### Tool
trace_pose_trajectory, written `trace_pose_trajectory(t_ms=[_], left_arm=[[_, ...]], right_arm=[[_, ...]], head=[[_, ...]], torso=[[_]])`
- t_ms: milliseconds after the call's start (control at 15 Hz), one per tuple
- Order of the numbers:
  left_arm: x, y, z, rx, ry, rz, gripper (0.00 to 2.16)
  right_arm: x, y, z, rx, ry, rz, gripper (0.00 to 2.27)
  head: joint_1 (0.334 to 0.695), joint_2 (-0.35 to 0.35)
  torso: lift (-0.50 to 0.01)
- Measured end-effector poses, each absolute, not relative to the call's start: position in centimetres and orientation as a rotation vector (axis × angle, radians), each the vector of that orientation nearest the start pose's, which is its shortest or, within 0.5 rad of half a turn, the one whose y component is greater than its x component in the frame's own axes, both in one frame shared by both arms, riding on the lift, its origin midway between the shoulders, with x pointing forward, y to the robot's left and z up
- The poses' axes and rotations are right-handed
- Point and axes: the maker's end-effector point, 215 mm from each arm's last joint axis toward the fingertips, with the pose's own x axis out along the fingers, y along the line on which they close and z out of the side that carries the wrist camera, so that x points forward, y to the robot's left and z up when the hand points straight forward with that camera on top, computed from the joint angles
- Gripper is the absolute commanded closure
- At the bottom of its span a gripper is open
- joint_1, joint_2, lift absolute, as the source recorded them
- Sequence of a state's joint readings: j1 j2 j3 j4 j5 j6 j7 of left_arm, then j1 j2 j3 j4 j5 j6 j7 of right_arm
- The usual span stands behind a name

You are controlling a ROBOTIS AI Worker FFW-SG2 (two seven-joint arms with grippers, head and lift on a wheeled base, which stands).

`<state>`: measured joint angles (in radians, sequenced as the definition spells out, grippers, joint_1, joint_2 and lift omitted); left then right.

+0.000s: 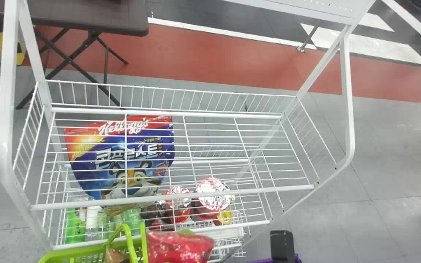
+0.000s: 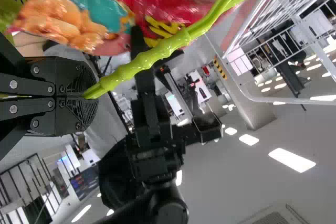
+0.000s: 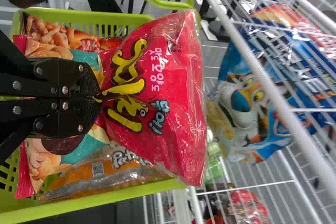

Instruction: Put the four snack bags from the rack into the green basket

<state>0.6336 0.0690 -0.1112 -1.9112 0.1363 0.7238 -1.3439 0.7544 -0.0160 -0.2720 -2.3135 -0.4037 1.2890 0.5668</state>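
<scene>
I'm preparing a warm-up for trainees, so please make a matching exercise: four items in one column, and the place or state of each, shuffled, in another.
Column one
1. Left gripper
2. Right gripper
3. Orange bag
4. Blue bag

Column two
A. Seen through the wires of the white rack
B. Jaws closed on the red bag
C. Lies in the green basket
D. Jaws closed on the green handle

Pairs: 1-D, 2-B, 3-C, 4-A

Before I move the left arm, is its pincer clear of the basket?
No, the left pincer is closed on the green basket's handle.
</scene>
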Motion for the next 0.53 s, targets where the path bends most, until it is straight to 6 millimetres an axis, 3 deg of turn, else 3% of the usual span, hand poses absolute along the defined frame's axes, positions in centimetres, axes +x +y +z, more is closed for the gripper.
trace_pose_trajectory(t_ms=[67,133,200,400,533], left_arm=[[13.4,-1.7,-46.5,-0.769,0.822,-1.367,2.13],[13.5,-1.6,-46.5,-0.769,0.821,-1.367,2.13],[13.5,-1.6,-46.4,-0.767,0.819,-1.368,2.13],[13.6,-1.6,-46.2,-0.766,0.818,-1.369,2.13],[13.5,-1.6,-46.2,-0.768,0.82,-1.369,2.13]], right_arm=[[17.7,-14.7,-51.7,0.644,1.136,0.463,1.18],[17.7,-14.7,-52.1,0.647,1.14,0.464,0.37],[17.8,-14.9,-52.4,0.648,1.147,0.46,0.0],[17.3,-15.5,-52.7,0.649,1.19,0.455,0.06],[17.7,-15.9,-51.6,0.674,1.163,0.461,0.07]], head=[[0.695,-0.35],[0.695,-0.35],[0.695,-0.35],[0.695,-0.35],[0.695,-0.35]], torso=[[-0.006],[-0.006],[-0.006],[-0.006],[-0.006]])
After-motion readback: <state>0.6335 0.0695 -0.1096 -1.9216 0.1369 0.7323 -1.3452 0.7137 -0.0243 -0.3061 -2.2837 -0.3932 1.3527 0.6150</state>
